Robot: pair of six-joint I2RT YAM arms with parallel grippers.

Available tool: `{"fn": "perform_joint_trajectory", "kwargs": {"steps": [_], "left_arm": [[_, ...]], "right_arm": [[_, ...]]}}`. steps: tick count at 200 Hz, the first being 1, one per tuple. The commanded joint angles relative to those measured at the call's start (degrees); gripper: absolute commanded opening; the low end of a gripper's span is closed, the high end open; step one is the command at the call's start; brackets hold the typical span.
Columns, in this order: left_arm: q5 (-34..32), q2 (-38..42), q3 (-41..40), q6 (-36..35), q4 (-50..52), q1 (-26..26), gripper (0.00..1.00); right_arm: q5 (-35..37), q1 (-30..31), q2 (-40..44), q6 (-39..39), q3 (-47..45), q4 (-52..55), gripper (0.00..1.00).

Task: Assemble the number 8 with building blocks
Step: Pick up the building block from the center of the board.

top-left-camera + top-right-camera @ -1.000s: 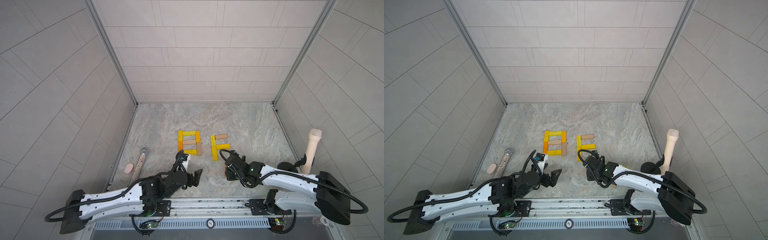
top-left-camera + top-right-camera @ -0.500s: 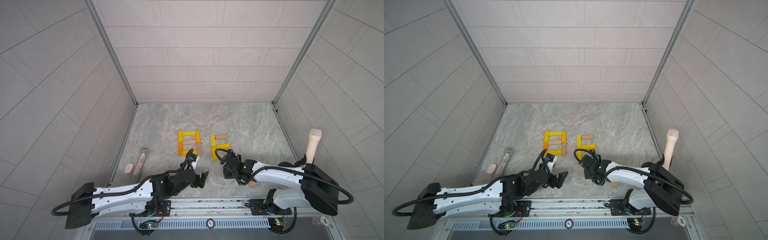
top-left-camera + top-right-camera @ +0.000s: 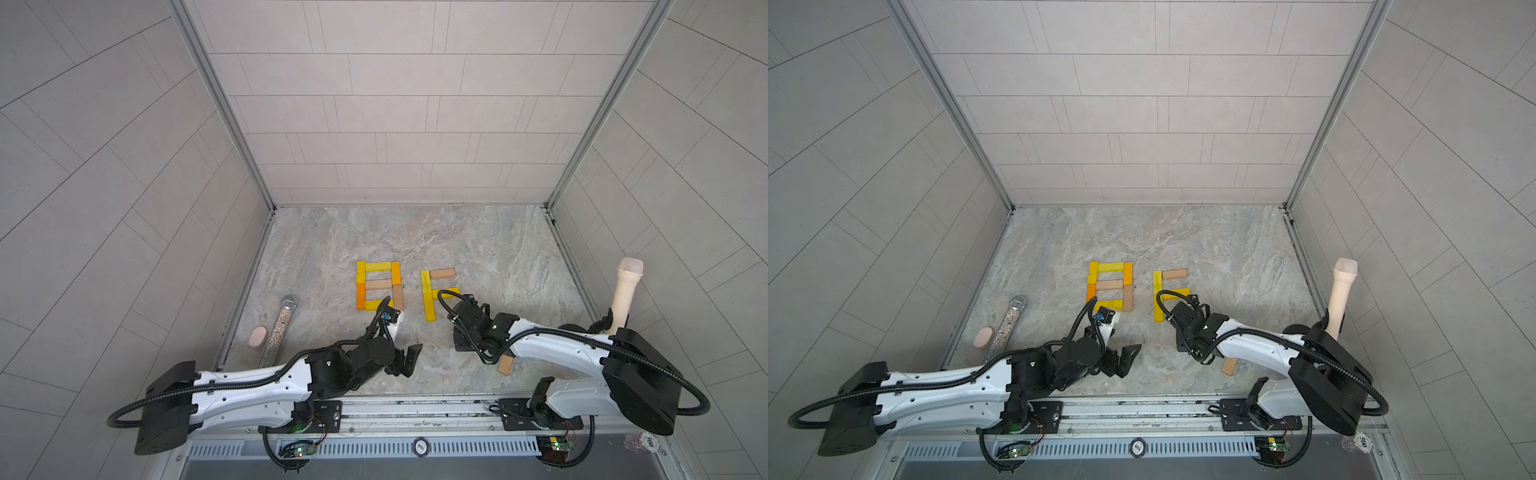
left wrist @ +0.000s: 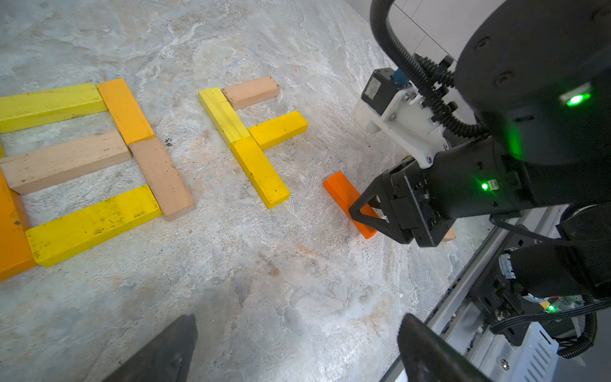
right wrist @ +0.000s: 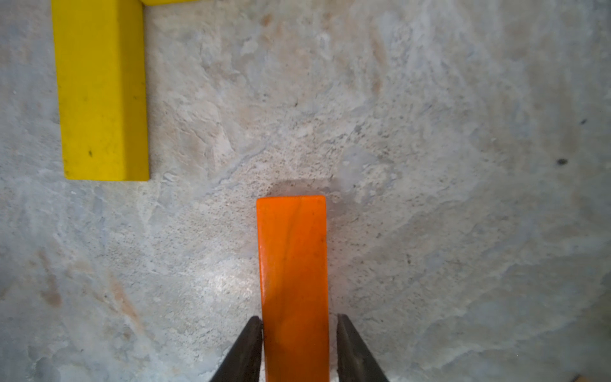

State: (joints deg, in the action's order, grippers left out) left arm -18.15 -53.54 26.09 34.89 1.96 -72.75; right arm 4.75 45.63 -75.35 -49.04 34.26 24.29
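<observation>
Glitter catches the eye at the far left, where a sparkly silver cylinder (image 3: 279, 328) lies along the left edge of the marbled grey table (image 3: 332, 241), a small pale-pink rounded piece (image 3: 257, 336) just beside it. Across we go, and there's the number 8 (image 3: 378, 284), a blocky figure of yellow, orange and tan wooden bars lying flat mid-table. Its upper square hole is clear to see, though in both top views the left arm's cable covers part of the nearest bar. Right in front of it sits the left end effector (image 3: 405, 360), low over the table, black fingers (image 4: 165, 350) spread wide with nothing between them. Next along, near the 8 but apart from it, is an F-shaped group of blocks (image 4: 244, 145): two yellow bars end to end for the upright, a tan bar at the far end, a yellow bar branching from the middle. Then the right end effector (image 4: 363, 215), down at table level near the foot of that F, pinching a bright orange wooden bar (image 5: 292, 258) by its long sides. The bar runs roughly parallel to the upright and is apart from it; whether it rests on the table, I cannot tell. Under the right arm lies a loose tan wooden bar (image 3: 505, 365), partly hidden. Far right, a cream microphone-shaped cylinder (image 3: 625, 293) stands upright by the wall, its base hidden behind the arm.
</observation>
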Motion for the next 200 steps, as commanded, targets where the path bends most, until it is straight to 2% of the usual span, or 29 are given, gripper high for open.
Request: {"fn": "perform_joint_trajectory", "kwargs": {"steps": [1,96,137,160,200], "left_arm": [[-0.7,0.0,2.0,-0.3,-1.0,0.2,1.00],[-0.7,-1.5,3.3,-0.3,-0.6,0.2,1.00],[-1.1,-1.6,3.2,0.2,-0.4,0.2,1.00],[-0.7,-1.7,3.1,0.4,-1.0,0.2,1.00],[0.1,-3.3,3.9,0.4,-2.3,0.1,1.00]], "right_arm": [[-0.7,-1.3,0.8,1.8,0.4,1.7,0.39],[-2.8,-6.3,0.5,5.1,0.5,1.4,0.34],[-6.0,-13.8,2.4,10.2,0.9,3.2,0.32],[-8.9,-18.8,2.9,13.7,4.0,4.3,0.32],[-16.1,-25.5,-0.3,19.3,7.5,1.7,0.32]]}}
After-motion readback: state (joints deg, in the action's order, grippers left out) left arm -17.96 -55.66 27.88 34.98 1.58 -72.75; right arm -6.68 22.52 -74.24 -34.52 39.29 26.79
